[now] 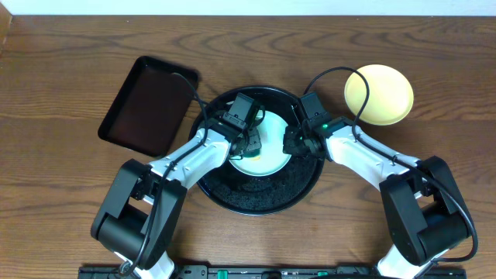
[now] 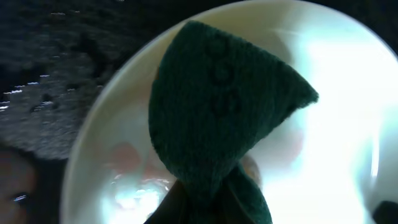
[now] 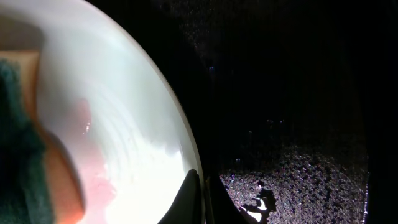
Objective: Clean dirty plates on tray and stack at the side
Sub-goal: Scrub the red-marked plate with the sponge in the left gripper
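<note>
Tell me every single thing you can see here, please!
pale plate: one, whitish mint, inside the round tray, with red smears on it
yellow plate: one, pale yellow, on the table to the right, outside the round tray
round tray: one, black, middle of the table
rectangular tray: one, black, on the table to the left
green sponge: one, dark green, over the pale plate
table: one, brown wood
left gripper: one, black, shut on the green sponge
right gripper: one, black, pinching the pale plate's right rim
</note>
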Controlling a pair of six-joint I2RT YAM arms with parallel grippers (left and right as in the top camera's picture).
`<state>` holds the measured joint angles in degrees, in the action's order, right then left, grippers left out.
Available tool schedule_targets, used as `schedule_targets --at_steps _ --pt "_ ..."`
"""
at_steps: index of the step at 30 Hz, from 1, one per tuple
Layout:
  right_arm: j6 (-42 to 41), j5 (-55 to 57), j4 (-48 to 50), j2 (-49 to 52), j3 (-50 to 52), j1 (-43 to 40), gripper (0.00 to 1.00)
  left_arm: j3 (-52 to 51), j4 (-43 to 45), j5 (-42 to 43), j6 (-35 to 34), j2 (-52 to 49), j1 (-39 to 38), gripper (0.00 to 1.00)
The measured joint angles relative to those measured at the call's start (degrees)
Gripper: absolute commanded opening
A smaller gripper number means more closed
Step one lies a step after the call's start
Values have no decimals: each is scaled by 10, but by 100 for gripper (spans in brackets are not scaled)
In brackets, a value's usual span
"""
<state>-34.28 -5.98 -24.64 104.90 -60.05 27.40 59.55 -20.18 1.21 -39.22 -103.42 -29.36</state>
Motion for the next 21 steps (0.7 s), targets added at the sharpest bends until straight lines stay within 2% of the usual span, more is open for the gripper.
schedule_targets --at_steps 12,21 --pt "0 -20 -9 0 -2 5 1 9 -99 -116 3 30 27 8" --pt "15 -14 -17 -1 -4 5 1 1 -144 -207 5 180 103 8"
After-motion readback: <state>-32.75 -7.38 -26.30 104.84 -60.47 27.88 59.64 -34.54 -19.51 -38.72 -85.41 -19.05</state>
